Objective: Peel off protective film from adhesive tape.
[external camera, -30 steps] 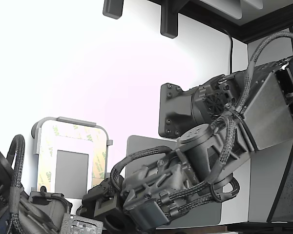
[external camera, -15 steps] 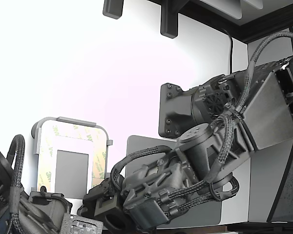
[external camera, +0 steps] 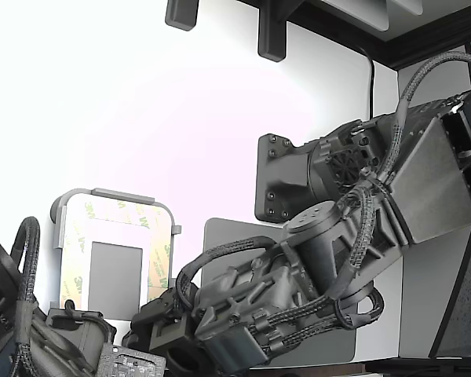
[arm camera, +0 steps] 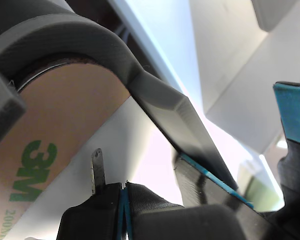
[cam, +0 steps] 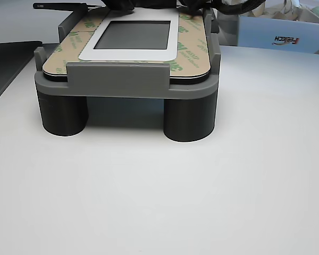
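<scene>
Readable markings:

- "3M", green, repeated along the protective film (cam: pixel 190 56) bordering the tray top in the other view; the smaller green print beside each logo is not legible.
- "3M", large green, on the tan protective film (arm camera: pixel 55 150) in the wrist view, with a partial line beneath starting "200M", cut off at the frame edge.
- "3M", faint green, on the film strips (external camera: pixel 162 263) in the exterior view.
- "FEI" followed by unclear letters, dark with a red mark, on the pale box (cam: pixel 279 38) at the far right in the other view.

Dark grey arm (external camera: pixel 337 236) w/ braided black cables, blue-padded jaws.
</scene>
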